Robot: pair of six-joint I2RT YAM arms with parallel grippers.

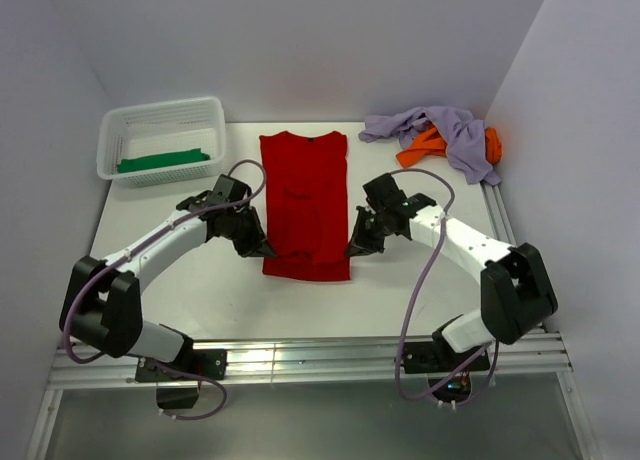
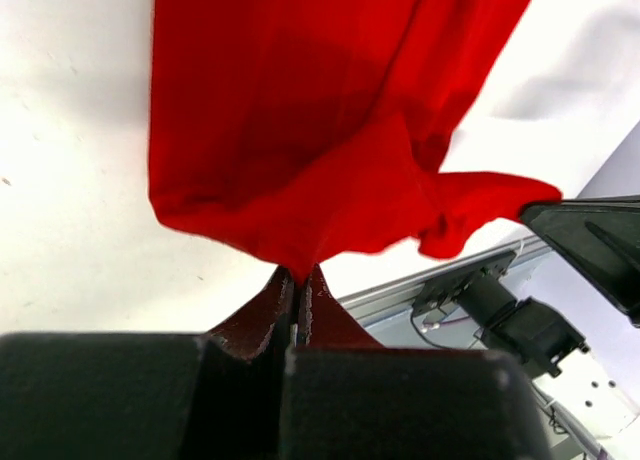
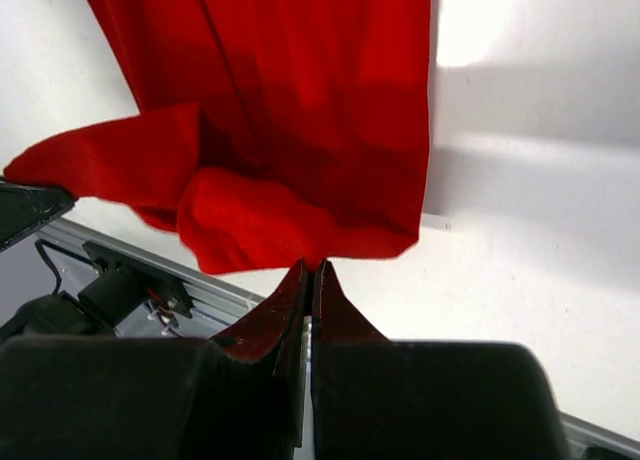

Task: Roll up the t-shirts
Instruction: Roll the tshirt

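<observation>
White tabletop (image 1: 200, 290) carries the red t-shirt (image 1: 305, 205), folded into a long strip at centre. Both arms reach inward with elbows out. The left gripper (image 1: 262, 248) and right gripper (image 1: 355, 248) each pinch a near hem corner, jaws closed on cloth.

To me the red t-shirt (image 1: 305, 205) looked like soft matt cloth. The counter (image 1: 200, 290) was smooth and white, faintly glossy by its near edge. The basket (image 1: 165, 110) at the far left corner was white plastic lattice, and the rail (image 1: 320, 365) along the near edge was bare shiny metal.
</observation>
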